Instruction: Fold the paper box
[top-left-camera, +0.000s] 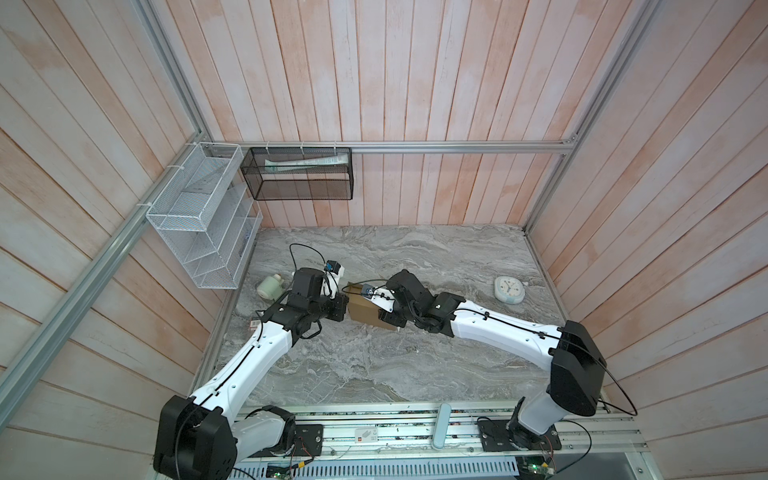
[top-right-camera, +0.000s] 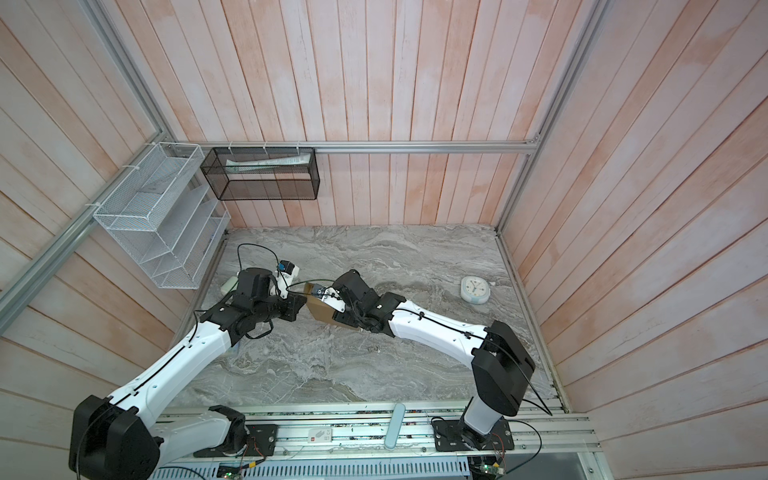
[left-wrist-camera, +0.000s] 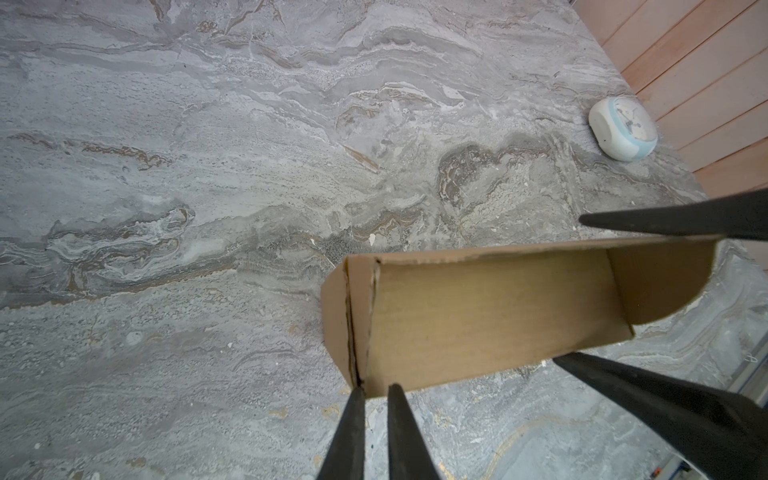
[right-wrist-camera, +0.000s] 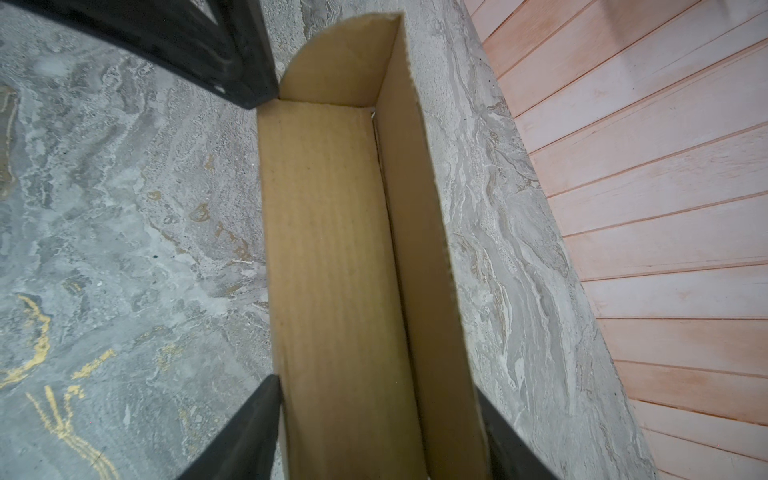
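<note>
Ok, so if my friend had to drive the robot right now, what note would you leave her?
Left gripper: fingers nearly together at one corner of the paper box; can't tell if it pinches the cardboard.
Right gripper: jaws wide, one on each side of the box's other end; grip unclear.
Box: between the two arms, over the table.
Done: one long wall and a rounded end flap stand up.
Left: the rest of the folding; the box is open, not closed.

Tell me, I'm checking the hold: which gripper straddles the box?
The right gripper: its fingers stand on either side of the paper box. The left gripper's fingers sit close together at one corner.
</note>
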